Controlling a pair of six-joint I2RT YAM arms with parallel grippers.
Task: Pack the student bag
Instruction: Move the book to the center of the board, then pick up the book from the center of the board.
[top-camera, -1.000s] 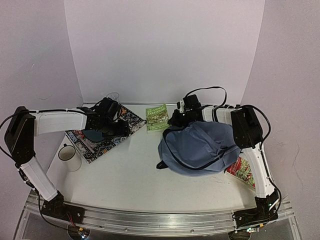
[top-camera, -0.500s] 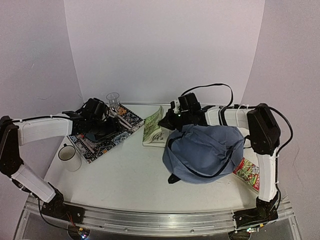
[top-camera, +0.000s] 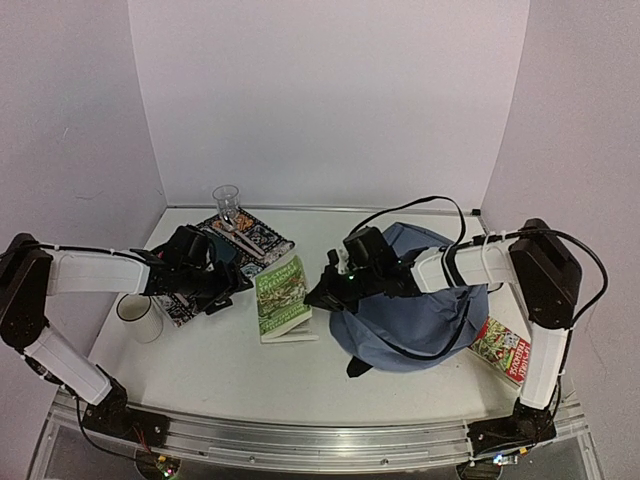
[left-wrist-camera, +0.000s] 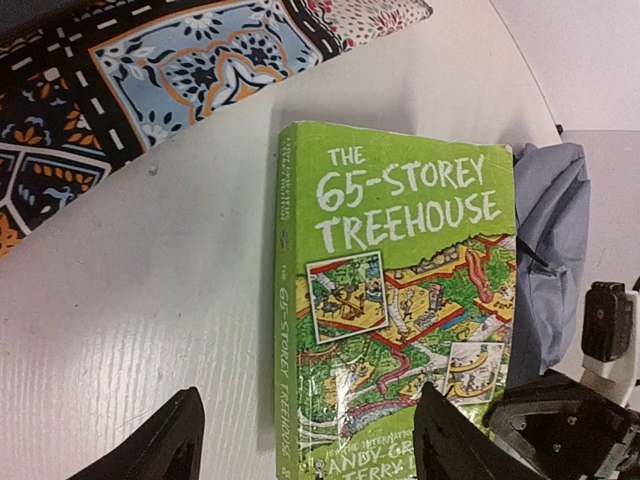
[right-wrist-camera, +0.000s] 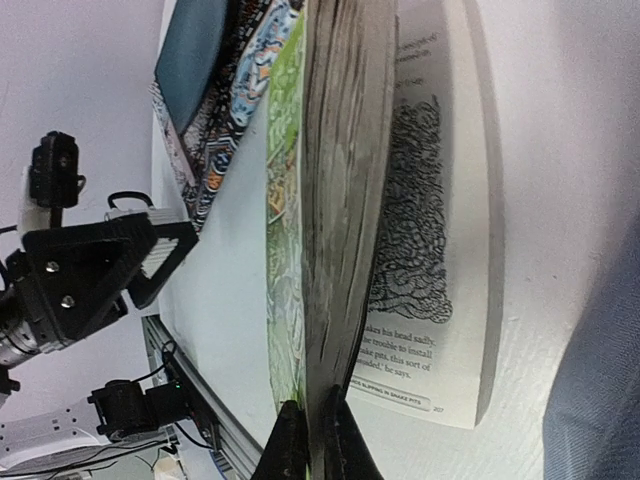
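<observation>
From above, the student bag (top-camera: 430, 300) lies on the right of the table (top-camera: 220, 350), just behind the right claw (top-camera: 322, 290). That claw pinches a green book (top-camera: 280, 295). The left claw (top-camera: 222, 290) is near the book's other side.

The left wrist view shows the left claw (left-wrist-camera: 310, 445) spread wide above the green book (left-wrist-camera: 400, 280), holding nothing. The student bag (left-wrist-camera: 545, 240) is close to the book.

In the right wrist view, the right claw (right-wrist-camera: 312, 445) squeezes the green book (right-wrist-camera: 345, 200) by its page edge. The student bag (right-wrist-camera: 605, 380) is close beside it.

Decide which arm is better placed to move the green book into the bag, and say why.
Right. The right gripper is shut on the green book, beside the student bag. The left gripper hangs open above the book, holding nothing, farther from the bag.
</observation>
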